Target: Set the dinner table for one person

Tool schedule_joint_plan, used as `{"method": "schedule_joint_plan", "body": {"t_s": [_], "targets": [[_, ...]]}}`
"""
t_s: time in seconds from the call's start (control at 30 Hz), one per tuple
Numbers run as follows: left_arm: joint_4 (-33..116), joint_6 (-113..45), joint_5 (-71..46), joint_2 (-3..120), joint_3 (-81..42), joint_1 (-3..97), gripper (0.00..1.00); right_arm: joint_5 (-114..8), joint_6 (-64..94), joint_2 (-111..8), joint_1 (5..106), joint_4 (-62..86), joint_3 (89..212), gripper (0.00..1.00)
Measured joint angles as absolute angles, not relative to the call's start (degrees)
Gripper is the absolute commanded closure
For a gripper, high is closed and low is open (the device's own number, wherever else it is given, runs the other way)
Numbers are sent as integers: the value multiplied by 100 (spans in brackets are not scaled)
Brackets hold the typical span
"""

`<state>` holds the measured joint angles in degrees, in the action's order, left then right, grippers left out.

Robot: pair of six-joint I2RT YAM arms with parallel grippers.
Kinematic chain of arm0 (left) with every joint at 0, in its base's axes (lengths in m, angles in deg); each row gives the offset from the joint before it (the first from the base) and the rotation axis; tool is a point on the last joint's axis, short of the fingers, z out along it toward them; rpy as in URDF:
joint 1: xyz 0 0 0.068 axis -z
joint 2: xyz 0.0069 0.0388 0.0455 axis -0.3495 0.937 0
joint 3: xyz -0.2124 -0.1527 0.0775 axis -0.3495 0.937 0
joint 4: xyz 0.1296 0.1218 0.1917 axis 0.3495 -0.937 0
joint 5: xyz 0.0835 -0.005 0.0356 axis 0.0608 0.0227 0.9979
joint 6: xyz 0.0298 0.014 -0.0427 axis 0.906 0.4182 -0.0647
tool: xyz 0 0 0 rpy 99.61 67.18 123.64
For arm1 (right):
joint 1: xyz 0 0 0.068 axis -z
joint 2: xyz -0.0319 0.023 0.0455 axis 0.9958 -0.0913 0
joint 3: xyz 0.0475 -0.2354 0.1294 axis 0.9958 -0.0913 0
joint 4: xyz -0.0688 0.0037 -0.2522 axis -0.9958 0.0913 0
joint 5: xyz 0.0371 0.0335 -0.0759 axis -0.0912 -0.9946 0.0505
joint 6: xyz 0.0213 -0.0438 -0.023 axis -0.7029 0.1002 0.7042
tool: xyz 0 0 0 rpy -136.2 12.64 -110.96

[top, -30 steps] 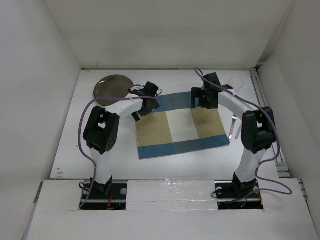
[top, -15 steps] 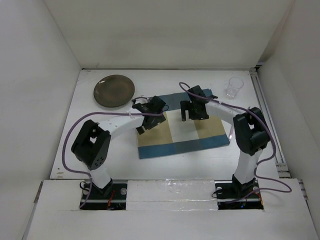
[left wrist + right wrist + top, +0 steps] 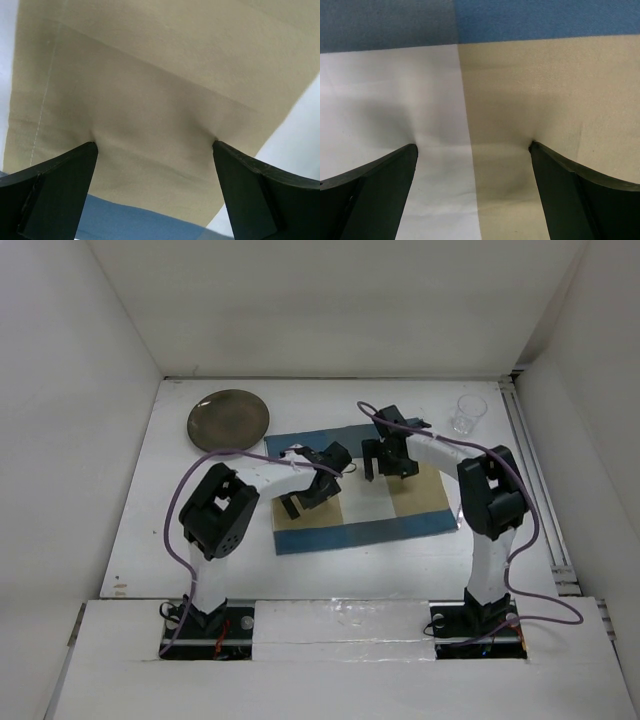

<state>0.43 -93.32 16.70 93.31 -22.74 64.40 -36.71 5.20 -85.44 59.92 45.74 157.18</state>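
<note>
The dinner table (image 3: 200,530) is a white tabletop carrying a blue, tan and white patchwork placemat (image 3: 360,510). Over the mat's left tan panel my left gripper (image 3: 312,502) stands open. In the left wrist view the left gripper (image 3: 155,145) has both fingertips pressed into the tan cloth (image 3: 150,90), which dimples at each tip. My right gripper (image 3: 388,472) is open over the mat's far right part. In the right wrist view the right gripper (image 3: 473,145) straddles the seam between the white panel (image 3: 395,90) and the tan panel (image 3: 545,90), tips touching the cloth. Neither gripper holds anything.
A dark round plate (image 3: 228,420) lies at the table's far left. A clear glass (image 3: 467,413) stands at the far right. White walls enclose the table on three sides.
Both grippers have swung inward over the placemat: the left one from the mat's far left corner rightward and nearer, the right one leftward. The mat lies much as before.
</note>
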Motion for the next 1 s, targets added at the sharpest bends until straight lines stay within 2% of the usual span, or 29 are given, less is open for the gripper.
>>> {"method": "schedule_joint_plan", "body": {"t_s": [0.17,0.63,0.87,1.0], "targets": [[-97,-9249,1703,9535,-2562,6215,0,-3610,402,-8277,5975,4581,15327,0],[-143,-9170,1797,9631,-2744,6158,0,-3494,304,-8128,5996,4533,15261,0],[-372,-9196,2322,9290,-2768,6291,0,-3031,0,-6939,5756,4249,14828,0],[-497,-9216,2444,9025,-2851,6481,0,-2961,-188,-6662,5400,4013,14555,0]]}}
